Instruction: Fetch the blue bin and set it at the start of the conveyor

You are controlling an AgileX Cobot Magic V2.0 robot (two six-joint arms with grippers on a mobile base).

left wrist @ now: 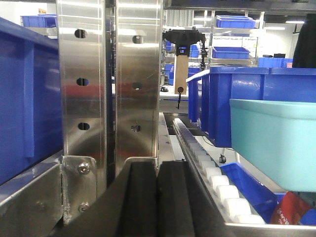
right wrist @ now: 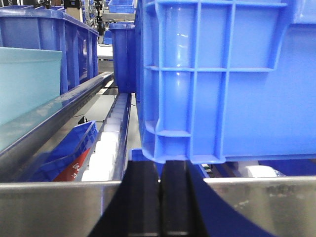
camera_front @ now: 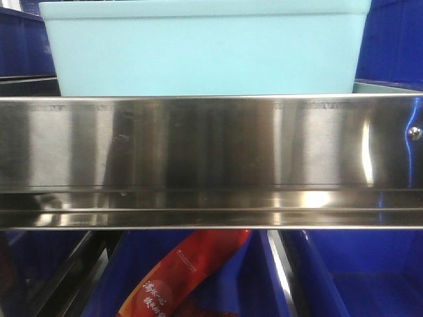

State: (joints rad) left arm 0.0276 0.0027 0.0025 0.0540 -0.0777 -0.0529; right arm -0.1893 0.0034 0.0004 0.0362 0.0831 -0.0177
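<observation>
You are facing a rack shelf in a storage room. A stainless-steel rail [camera_front: 211, 145] spans the whole width of the front view. It is brushed and glossy, streaked with reflections, and has one screw [camera_front: 414, 132] at its right end. The left wrist view shows a steel upright [left wrist: 84, 74] with round holes on the left side. A track of white rollers [left wrist: 217, 177] runs away from the lower right toward more shelving loaded with blue crates.

Dark blue bins [camera_front: 396, 39] stand in the upper corners of the front view, and more sit below the rail. A red packet [camera_front: 185, 277] with white lettering lies tilted in one of the lower ones, at bottom centre. In the right wrist view a ribbed royal-blue bin [right wrist: 227, 79] fills the upper right. It is hard plastic with a grid of raised ribs.

The blue bin [camera_front: 205, 53] sits on the shelf just behind the rail, at top centre of the front view. It is pale aqua with smooth, plain walls that narrow toward the base, a thick flat rim band and rounded corners. It sits between the dark blue bins.

Your left gripper [left wrist: 158, 165] is at the bottom centre of its view. Its black pads are pressed together with nothing between them, and the aqua tub lies off to its right, apart from it. Your right gripper [right wrist: 160, 168] is clenched the same way and holds nothing, just below the ribbed bin's corner.
</observation>
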